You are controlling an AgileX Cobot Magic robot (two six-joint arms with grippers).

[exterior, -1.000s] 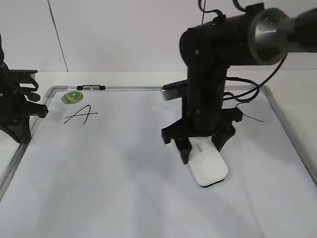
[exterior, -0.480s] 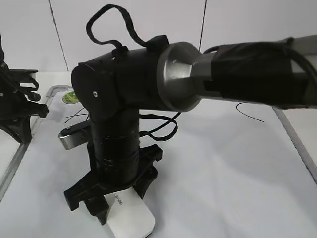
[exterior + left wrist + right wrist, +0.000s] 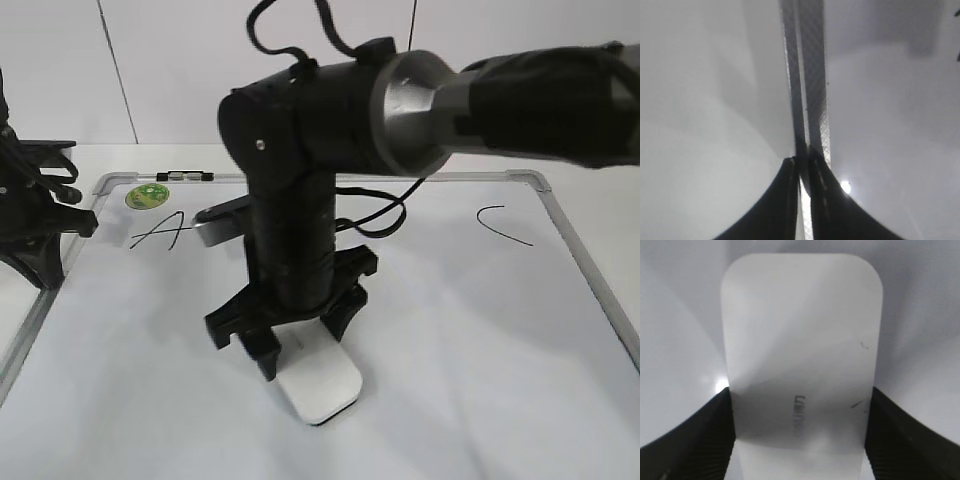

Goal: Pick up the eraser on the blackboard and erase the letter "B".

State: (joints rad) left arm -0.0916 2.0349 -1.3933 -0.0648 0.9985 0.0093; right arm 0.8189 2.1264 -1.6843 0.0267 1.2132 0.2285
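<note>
Right gripper (image 3: 300, 352) clamped on the eraser (image 3: 320, 385), which lies flat on the blackboard (image 3: 560, 235) between the "A" (image 3: 163, 231) and "C" (image 3: 503, 223); no "B" visible, so erasing appears largely done; left gripper (image 3: 802, 165) closed, empty, over the frame.

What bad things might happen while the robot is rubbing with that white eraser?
The right gripper pinches the eraser around its middle, so it might twist or slip out. The letter "A" sits close on the blackboard; a wide sweep might smudge it. The big arm hides the board's middle, so leftover marks could go unnoticed.
</note>
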